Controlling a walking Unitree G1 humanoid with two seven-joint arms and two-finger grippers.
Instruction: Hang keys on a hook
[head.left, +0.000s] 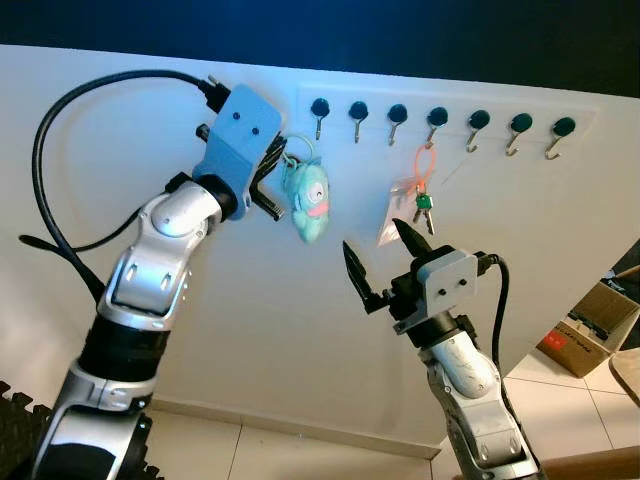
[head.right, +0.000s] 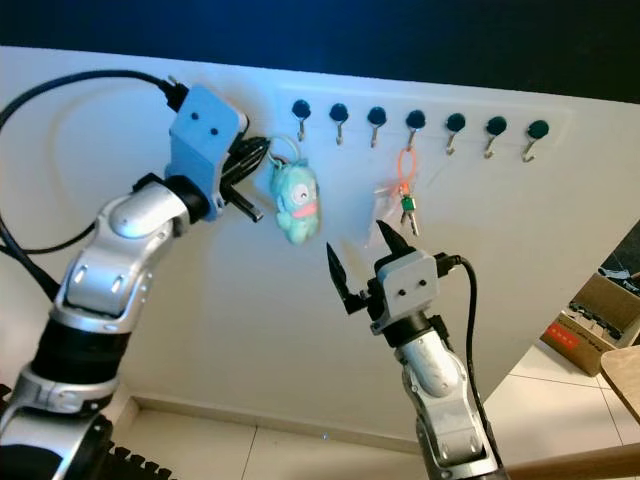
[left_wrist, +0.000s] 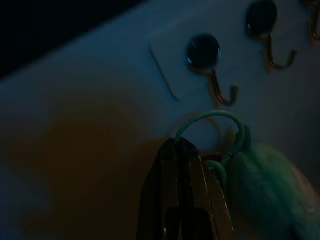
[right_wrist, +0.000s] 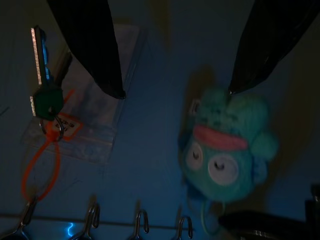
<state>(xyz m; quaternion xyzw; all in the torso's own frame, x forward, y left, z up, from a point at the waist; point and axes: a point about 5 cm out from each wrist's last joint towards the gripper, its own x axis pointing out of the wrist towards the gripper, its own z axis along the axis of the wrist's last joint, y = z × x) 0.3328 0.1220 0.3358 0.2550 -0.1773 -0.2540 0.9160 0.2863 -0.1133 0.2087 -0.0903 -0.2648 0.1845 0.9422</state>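
A teal plush keychain (head.left: 305, 200) dangles from its thin teal loop (left_wrist: 210, 120), and my left gripper (head.left: 272, 170) is shut on that loop. It hangs just below and left of the leftmost hook (head.left: 320, 112) in a row of several wall hooks. The loop's top sits under that hook (left_wrist: 217, 80), apart from it. A bunch of green keys on an orange loop (head.left: 424, 190) hangs from the fourth hook (head.left: 436, 120), with a small clear bag (right_wrist: 90, 115). My right gripper (head.left: 370, 232) is open with nothing in it, lower down, pointing at the wall between plush (right_wrist: 225, 155) and keys (right_wrist: 47, 95).
The hooks (head.right: 455, 125) to the right of the keys are bare. A cardboard box (head.left: 590, 325) stands on the tiled floor at the right, beside a wooden edge (head.left: 625, 370). A black ridged object (head.left: 15, 420) lies at the lower left.
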